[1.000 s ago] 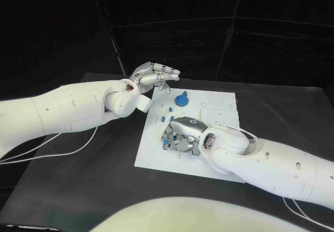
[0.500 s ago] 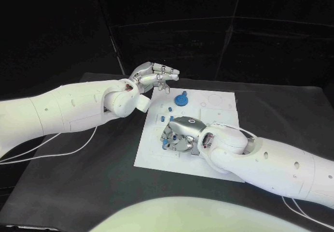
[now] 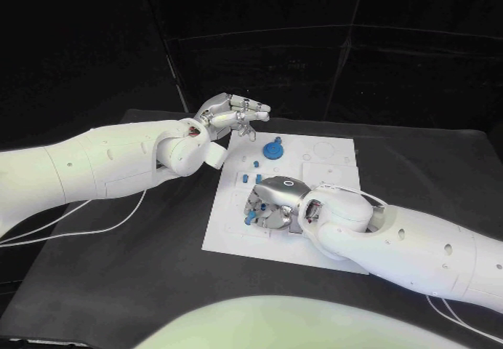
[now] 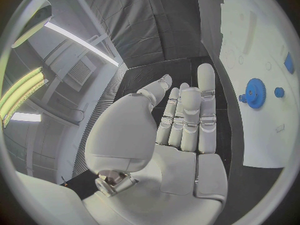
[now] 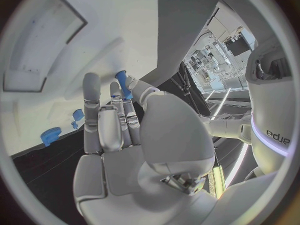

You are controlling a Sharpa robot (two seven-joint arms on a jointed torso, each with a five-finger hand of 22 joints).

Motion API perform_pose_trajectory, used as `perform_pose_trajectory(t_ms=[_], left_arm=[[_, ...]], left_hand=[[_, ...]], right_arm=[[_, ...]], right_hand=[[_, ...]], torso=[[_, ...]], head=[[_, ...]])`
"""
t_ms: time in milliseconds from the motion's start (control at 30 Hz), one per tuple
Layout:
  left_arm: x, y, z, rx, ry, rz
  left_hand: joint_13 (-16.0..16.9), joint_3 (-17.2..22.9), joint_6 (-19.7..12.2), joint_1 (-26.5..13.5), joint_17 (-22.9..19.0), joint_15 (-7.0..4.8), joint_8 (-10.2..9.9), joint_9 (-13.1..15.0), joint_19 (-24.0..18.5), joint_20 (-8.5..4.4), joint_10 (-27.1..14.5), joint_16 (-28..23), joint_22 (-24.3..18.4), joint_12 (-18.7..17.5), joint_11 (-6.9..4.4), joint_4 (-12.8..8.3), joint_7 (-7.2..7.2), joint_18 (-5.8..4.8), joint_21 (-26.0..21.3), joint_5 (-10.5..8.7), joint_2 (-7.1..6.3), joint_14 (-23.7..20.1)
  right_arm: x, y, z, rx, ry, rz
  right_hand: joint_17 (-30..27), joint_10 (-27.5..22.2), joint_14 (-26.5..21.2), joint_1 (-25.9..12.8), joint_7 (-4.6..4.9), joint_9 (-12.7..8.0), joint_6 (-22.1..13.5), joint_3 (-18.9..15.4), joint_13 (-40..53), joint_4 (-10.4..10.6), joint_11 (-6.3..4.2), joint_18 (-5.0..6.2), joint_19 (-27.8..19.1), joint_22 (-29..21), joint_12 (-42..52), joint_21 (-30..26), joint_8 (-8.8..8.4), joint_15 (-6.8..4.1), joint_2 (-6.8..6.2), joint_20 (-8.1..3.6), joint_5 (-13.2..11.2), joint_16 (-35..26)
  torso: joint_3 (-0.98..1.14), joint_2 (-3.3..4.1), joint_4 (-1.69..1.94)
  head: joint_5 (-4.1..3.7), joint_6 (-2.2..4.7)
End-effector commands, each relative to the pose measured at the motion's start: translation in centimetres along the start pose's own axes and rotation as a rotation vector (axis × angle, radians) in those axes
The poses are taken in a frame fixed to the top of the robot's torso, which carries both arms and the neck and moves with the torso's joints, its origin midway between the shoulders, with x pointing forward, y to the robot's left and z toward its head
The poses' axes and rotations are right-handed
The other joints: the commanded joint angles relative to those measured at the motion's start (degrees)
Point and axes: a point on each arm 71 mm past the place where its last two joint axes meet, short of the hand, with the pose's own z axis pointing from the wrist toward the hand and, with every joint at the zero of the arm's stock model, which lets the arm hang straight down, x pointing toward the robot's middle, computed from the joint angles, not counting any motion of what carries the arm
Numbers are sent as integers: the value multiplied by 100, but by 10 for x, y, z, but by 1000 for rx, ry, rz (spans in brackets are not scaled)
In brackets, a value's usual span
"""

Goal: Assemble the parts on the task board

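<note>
Silver right hand (image 3: 275,206) pinches blue part (image 5: 122,80) over task board (image 3: 325,163); left hand (image 3: 232,113) empty, fingers loosely apart.

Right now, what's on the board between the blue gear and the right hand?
In the head view, three small blue pegs sit on the task board between the blue gear and the right hand; otherwise that stretch is bare white board.

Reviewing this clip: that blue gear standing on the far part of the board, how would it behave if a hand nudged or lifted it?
The blue gear looks like stiff moulded plastic, probably light. Its toothed rim should give fingers purchase. It appears to sit on the task board with a knob on top, so a sideways nudge may turn it rather than slide it.
</note>
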Motion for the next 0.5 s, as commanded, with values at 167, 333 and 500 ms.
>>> perform_pose_trajectory(t_ms=[167, 333, 500], left_arm=[[1, -1, 0, 1, 16, -9], [1, -1, 1, 1, 17, -10], [2, -1, 1, 1, 17, -10]], left_hand=[[4, -31, -24, 1, -5, 5, 19, -9, -45, 3, -36, -27, -5, 38, 5, 1, 35, 34, -23, -13, 58, -27], [4, -31, -24, 1, -5, 5, 19, -9, -45, 3, -36, -27, -5, 38, 5, 1, 35, 34, -23, -13, 58, -27], [4, -31, -24, 1, -5, 5, 19, -9, -45, 3, -36, -27, -5, 38, 5, 1, 35, 34, -23, -13, 58, -27]], right_arm=[[3, 0, -2, 7, 11, -24], [2, 1, -3, 4, -5, -23], [3, 1, -3, 9, 0, -24]], right_hand=[[-5, 42, 176, -60, -5, 11, 47, 22, 9, 13, -5, -59, -6, 16, -43, 30, 34, -21, 16, 20, 23, 17], [-5, 43, 176, -60, -5, 11, 48, 22, 9, 14, -5, -59, -6, 17, -43, 31, 35, -21, 16, 20, 24, 17], [-1, 42, 175, -104, 0, 7, 37, 9, 7, 27, -1, -54, -20, -7, -66, 20, 23, -19, -14, 21, 24, 21]], torso=[[1, -2, -1], [2, -2, 2], [-3, -3, 0]], head=[[-2, 6], [-4, 13], [-6, 19]])
